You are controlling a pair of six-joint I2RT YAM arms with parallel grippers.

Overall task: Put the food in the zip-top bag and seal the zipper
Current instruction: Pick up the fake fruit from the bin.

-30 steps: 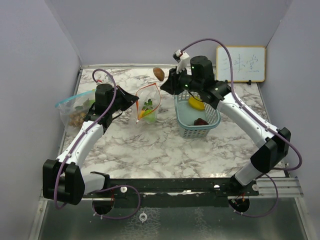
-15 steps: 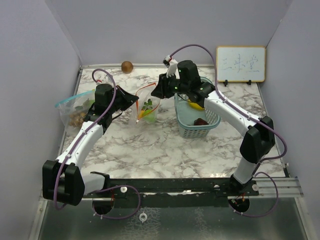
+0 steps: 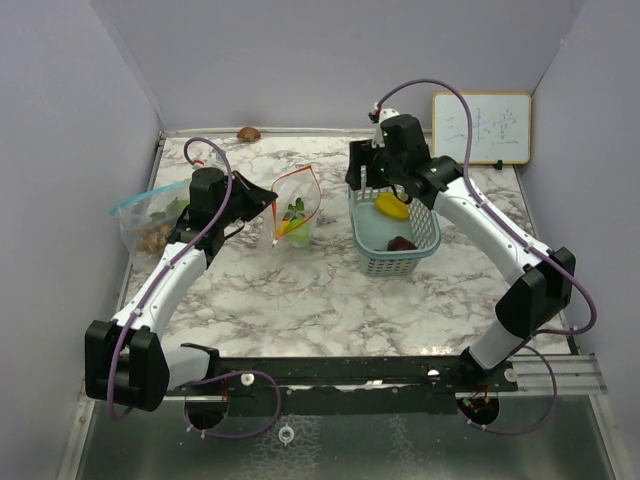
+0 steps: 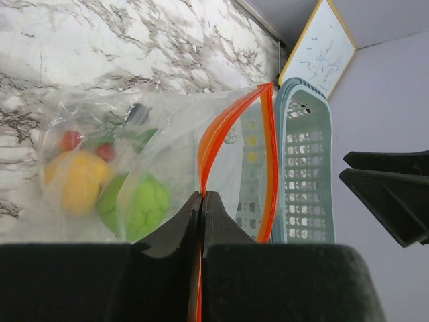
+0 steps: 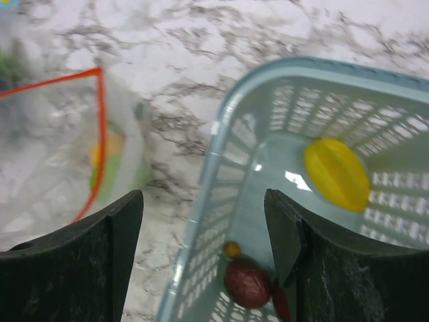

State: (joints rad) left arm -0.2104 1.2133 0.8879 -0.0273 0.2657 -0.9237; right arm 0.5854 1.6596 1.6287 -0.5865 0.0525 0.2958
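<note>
**Gripping left, free right**

Your left fingers (image 4: 202, 201) are clenching the orange zipper (image 4: 269, 141) of the zip-top bag (image 4: 171, 127). Your right fingers (image 3: 357, 182) are hanging spread, empty, above the basket (image 5: 216, 127), where a yellow piece (image 5: 336, 173) and a dark red-brown piece (image 5: 247, 282) are lying. A brown fruit (image 3: 249, 131) is sitting at the far edge of the bench (image 3: 300, 290).

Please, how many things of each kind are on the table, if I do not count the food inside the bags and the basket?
Bags: 2, the orange-zipper bag and the blue-zipper bag
Basket: 1
Whiteboard: 1
Loose brown fruit: 1
Total: 5
</note>
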